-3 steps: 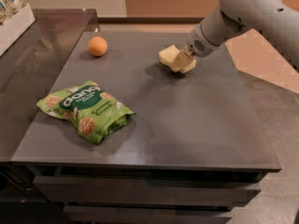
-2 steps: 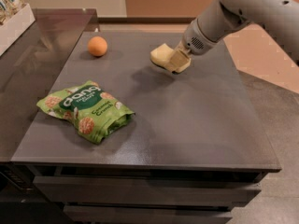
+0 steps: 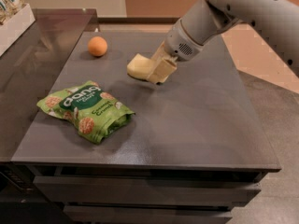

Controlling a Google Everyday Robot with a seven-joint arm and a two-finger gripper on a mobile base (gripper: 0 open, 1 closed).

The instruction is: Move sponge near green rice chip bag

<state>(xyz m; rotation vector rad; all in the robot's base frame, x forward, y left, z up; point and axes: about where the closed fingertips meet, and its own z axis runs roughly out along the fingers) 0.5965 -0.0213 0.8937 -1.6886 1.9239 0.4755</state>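
The pale yellow sponge [image 3: 140, 66] hangs a little above the dark countertop, held at its right end by my gripper [image 3: 158, 70], which is shut on it. The arm reaches in from the upper right. The green rice chip bag [image 3: 86, 110] lies flat on the counter, down and to the left of the sponge, with a gap of bare counter between them.
A round orange fruit [image 3: 97, 46] sits on the counter at the back left, left of the sponge. The dark countertop [image 3: 201, 120] ends at a front edge over drawers. A white box [image 3: 14, 20] stands on a side counter at the far left.
My gripper has carried the sponge leftward and toward the front of the counter, closer to the green bag. The bag and the orange have not moved.
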